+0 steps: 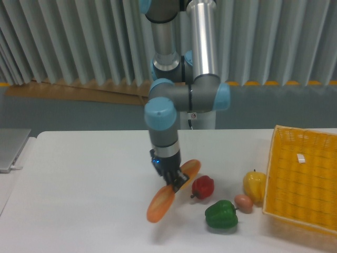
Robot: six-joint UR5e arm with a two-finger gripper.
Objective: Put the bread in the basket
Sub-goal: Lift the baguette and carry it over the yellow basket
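White table (pixel 79 174) | pincer (pixel 176 183) pinching bread (pixel 171 193) | basket (pixel 300 182) white tag unreadable

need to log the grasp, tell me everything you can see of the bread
The bread is a long, slim orange-tan baguette with a glossy crust. It hangs tilted, lower end toward the front left, upper end toward the red pepper. The gripper clamps it near the middle. It appears lifted off the table, outside the basket.
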